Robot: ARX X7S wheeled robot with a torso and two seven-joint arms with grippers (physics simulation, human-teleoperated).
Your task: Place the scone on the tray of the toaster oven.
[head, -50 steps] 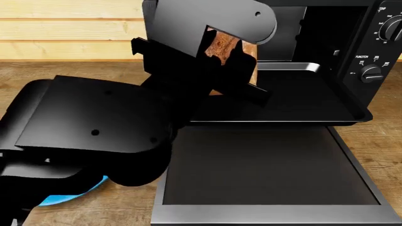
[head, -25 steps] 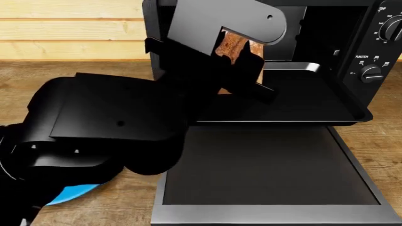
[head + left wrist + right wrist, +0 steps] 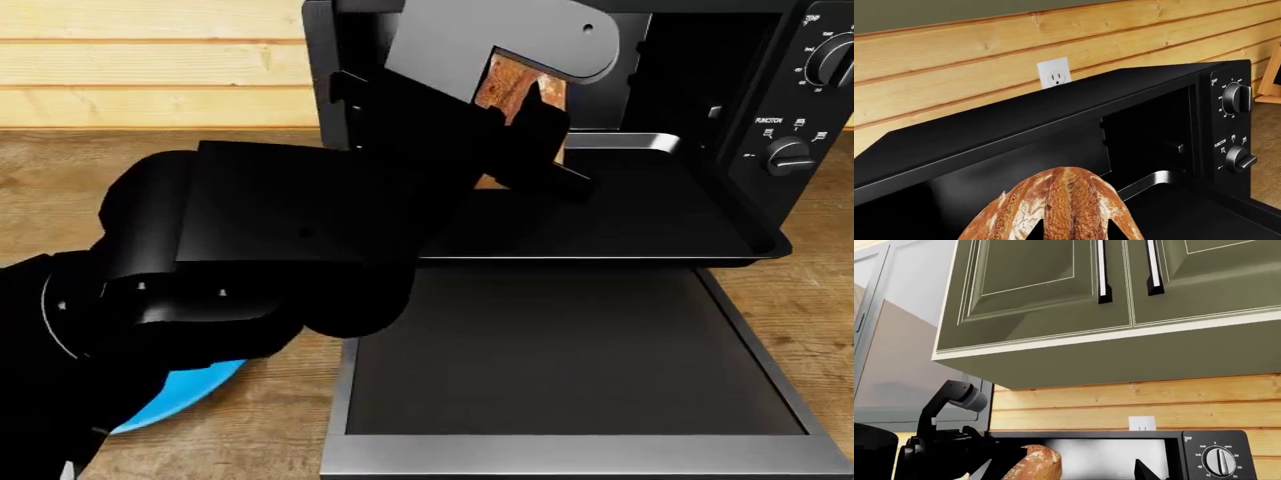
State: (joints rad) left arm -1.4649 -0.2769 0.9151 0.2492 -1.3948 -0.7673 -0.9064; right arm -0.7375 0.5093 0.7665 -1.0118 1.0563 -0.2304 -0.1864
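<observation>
- Wood-plank wall (image 3: 954,60) behind a wooden surface (image 3: 240,150); a white outlet (image 3: 1055,72) shows only in the two wrist views, just above the oven's top.
- Green upper cabinets (image 3: 1054,305) with dark handles show only in the right wrist view.
- Toaster oven (image 3: 747,100) stands open, its flat door panel (image 3: 561,350) lying forward with a silver front edge; knobs (image 3: 790,155) on its right panel.
- Tray (image 3: 667,215) pulled part way out over the door; silvery back edge visible.
- Left claw (image 3: 527,105) clamped on the scone (image 3: 514,85), held above the tray's rear left part, at the oven mouth. Whether the scone touches the tray cannot be told from the head view.
- Left wrist view: scone (image 3: 1057,207) fills the near field, cracked crust, oven cavity directly behind it; the claw's fingers show only as dark tips at the frame edge.
- Right wrist view: scone (image 3: 1034,462) seen from the side, beside the dark left arm (image 3: 941,445).
- Right claw: only dark finger tips (image 3: 1147,471) at the edge of its own view, standing apart, nothing between them.
- Blue plate (image 3: 187,395) partly hidden under the left arm, head view only.
</observation>
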